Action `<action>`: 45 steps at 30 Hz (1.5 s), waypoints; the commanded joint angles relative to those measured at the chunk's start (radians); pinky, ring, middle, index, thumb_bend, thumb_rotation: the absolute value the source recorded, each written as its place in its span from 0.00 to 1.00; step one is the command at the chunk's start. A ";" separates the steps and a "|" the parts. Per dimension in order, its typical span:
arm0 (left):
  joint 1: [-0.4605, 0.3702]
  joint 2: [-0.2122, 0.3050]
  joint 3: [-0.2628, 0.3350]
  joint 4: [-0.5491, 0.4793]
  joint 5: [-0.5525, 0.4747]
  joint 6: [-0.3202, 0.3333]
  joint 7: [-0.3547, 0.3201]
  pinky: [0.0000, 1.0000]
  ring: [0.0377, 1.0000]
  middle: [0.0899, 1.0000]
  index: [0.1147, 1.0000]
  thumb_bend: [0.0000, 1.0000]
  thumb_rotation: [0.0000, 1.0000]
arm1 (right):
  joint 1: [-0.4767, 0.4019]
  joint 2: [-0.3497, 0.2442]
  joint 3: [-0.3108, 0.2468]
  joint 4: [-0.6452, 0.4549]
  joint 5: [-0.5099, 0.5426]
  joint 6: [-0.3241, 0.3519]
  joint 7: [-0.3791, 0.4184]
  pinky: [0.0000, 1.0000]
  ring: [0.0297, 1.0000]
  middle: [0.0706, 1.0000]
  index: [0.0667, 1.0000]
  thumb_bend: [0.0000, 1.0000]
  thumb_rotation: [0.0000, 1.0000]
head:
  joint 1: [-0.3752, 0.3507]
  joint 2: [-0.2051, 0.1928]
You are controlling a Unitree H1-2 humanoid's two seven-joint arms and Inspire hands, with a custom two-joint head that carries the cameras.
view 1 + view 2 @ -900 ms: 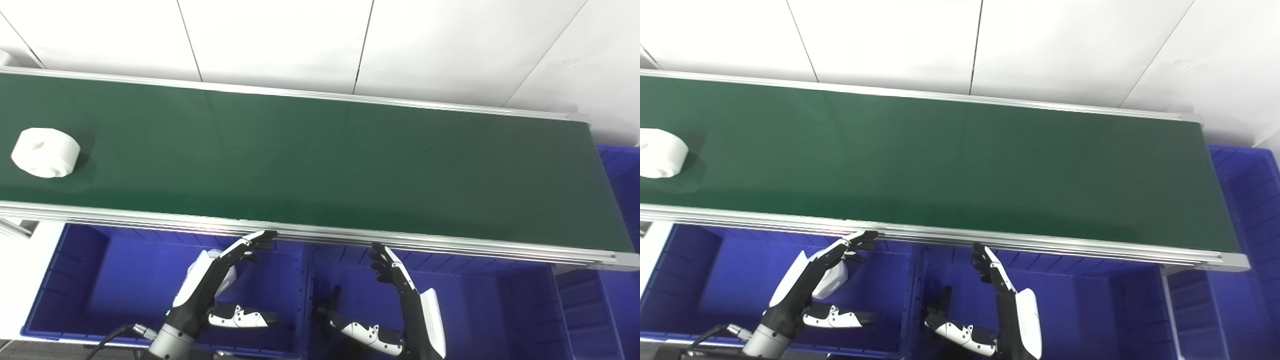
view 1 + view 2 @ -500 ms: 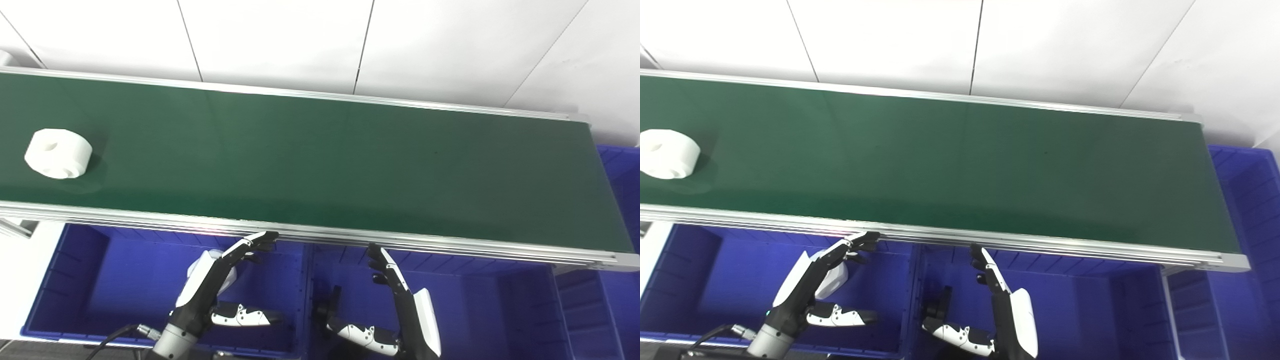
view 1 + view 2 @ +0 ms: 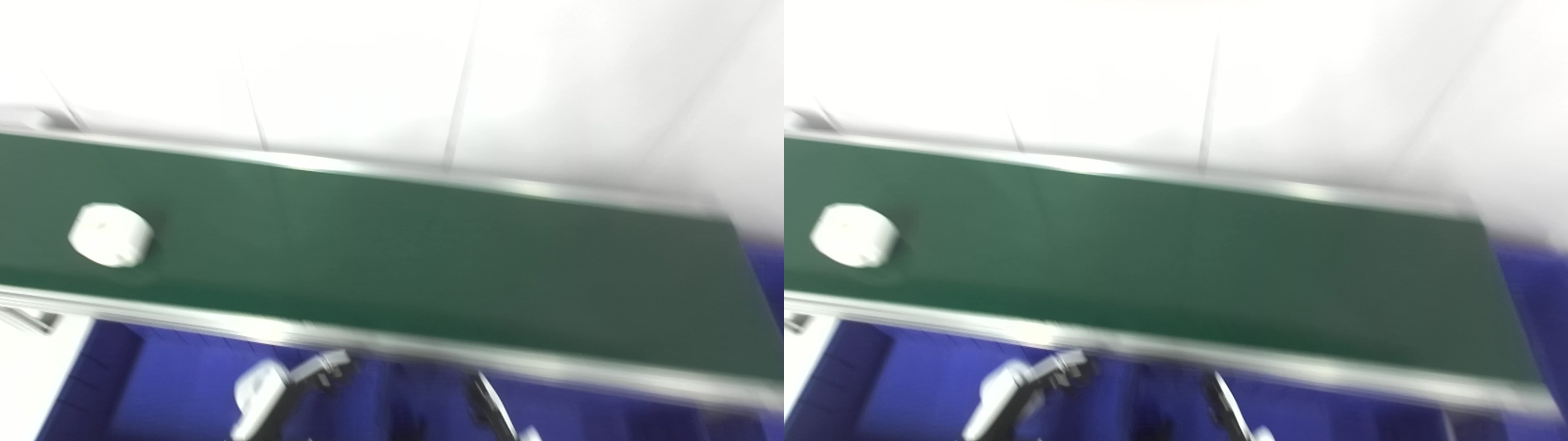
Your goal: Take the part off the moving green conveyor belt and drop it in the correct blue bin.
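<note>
Both views are motion-blurred. A white round part with a hole in its top [image 3: 110, 235] lies on the green conveyor belt [image 3: 429, 263] near its left end; it also shows in the right eye view [image 3: 854, 235]. My left hand [image 3: 288, 386] is below the belt's near rail, over a blue bin [image 3: 171, 380], fingers stretched out and holding nothing. Only the fingertips of my right hand [image 3: 490, 410] show at the bottom edge. Both hands are far from the part.
The belt's aluminium near rail [image 3: 392, 343] runs between my hands and the belt. Another blue bin [image 3: 765, 257] sits past the belt's right end. A white panelled wall stands behind the belt.
The camera has tilted up, so the whole picture has shifted down and blurred. The part has moved to the right along the belt. My hands are now mostly cut off at the bottom.
</note>
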 commanded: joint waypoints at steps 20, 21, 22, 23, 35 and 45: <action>-0.002 0.057 0.060 -0.282 -0.073 -0.031 0.015 0.61 0.70 0.72 0.68 0.85 0.47 | -0.012 0.009 -0.009 -0.002 -0.008 -0.072 -0.006 0.85 0.87 0.88 0.95 0.92 0.43 | 0.035 -0.005; -0.007 0.063 0.078 -0.313 -0.067 -0.031 0.016 0.62 0.70 0.71 0.67 0.84 0.46 | -0.013 0.010 -0.008 -0.002 -0.007 -0.071 -0.004 0.88 0.88 0.89 0.96 0.92 0.43 | 0.035 -0.005; -0.012 0.074 0.110 -0.353 -0.073 -0.031 0.002 0.62 0.70 0.71 0.67 0.84 0.46 | -0.013 0.012 -0.008 -0.001 -0.006 -0.071 -0.004 0.88 0.88 0.89 0.96 0.92 0.43 | 0.032 0.001; -0.017 0.085 0.145 -0.387 -0.083 -0.031 -0.020 0.62 0.70 0.72 0.68 0.84 0.48 | -0.015 0.015 -0.007 0.000 -0.005 -0.068 -0.002 0.89 0.88 0.89 0.96 0.92 0.43 | 0.029 0.004; -0.097 0.152 0.520 -0.515 -0.130 0.084 -0.355 0.68 0.76 0.77 0.77 0.89 0.54 | -0.033 0.039 -0.001 0.018 -0.025 -0.081 -0.017 0.86 0.87 0.88 0.96 0.93 0.41 | 0.037 0.026; -0.257 0.175 0.665 -0.422 -0.100 0.292 -0.572 0.77 0.84 0.86 0.86 0.78 0.40 | -0.056 0.040 -0.001 0.035 -0.029 -0.101 -0.027 0.87 0.88 0.89 0.95 0.93 0.40 | 0.060 0.061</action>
